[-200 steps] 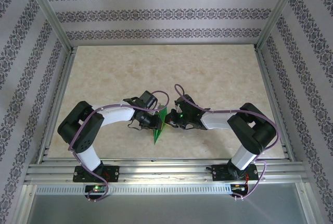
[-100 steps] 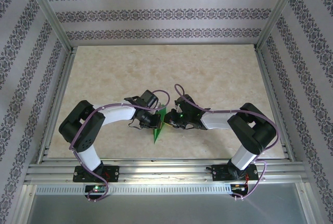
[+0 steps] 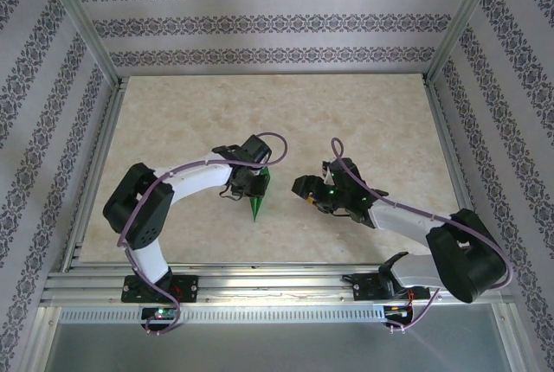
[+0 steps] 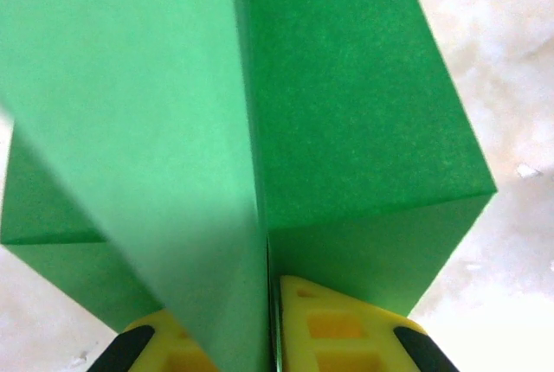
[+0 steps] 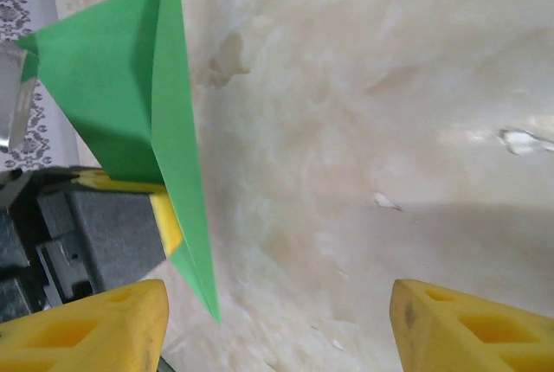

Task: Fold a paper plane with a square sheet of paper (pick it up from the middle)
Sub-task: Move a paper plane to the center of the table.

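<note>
The green sheet, folded into a narrow pointed paper plane (image 3: 258, 196), is held above the table with its tip toward the near edge. My left gripper (image 3: 250, 183) is shut on it. In the left wrist view the paper plane (image 4: 346, 112) stands between the yellow fingers (image 4: 342, 333), its centre crease running straight up from the left gripper (image 4: 273, 311). My right gripper (image 3: 305, 195) sits a short way to the right of the plane, apart from it. In the right wrist view the right gripper (image 5: 277, 311) is open and holds nothing, and the paper plane (image 5: 112, 78) is at the left, beyond its fingers (image 5: 95, 329).
The beige marble-look table (image 3: 363, 121) is fenced by aluminium rails (image 3: 260, 281) at the near edge and the sides. Patterned walls stand behind and on both sides. The right arm's elbow (image 3: 463, 255) sits low at the near right corner.
My right gripper opened, let go of the paper and drew back to the right. My left gripper kept the plane and shifted slightly away from the near edge.
</note>
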